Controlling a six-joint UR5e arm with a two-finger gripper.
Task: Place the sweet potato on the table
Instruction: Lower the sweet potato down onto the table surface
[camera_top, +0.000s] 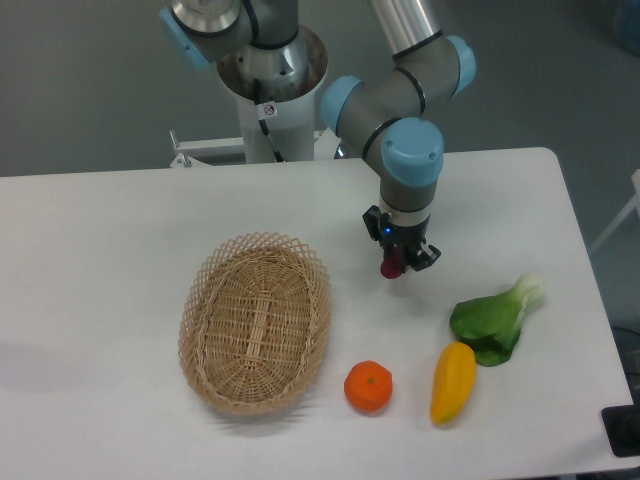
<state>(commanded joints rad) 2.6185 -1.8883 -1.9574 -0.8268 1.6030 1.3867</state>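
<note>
My gripper (397, 262) points straight down over the white table (100, 230), to the right of the wicker basket. It is shut on the sweet potato (391, 267), a small dark reddish-purple piece whose lower end shows between the black fingers. The sweet potato hangs upright a little above the tabletop. Most of it is hidden by the fingers.
An oval wicker basket (256, 320) lies left of the gripper. A round orange fruit (368, 386) and a yellow squash (452, 381) lie near the front edge. A green leafy vegetable (495, 320) lies at the right. The robot base (270, 80) stands at the back.
</note>
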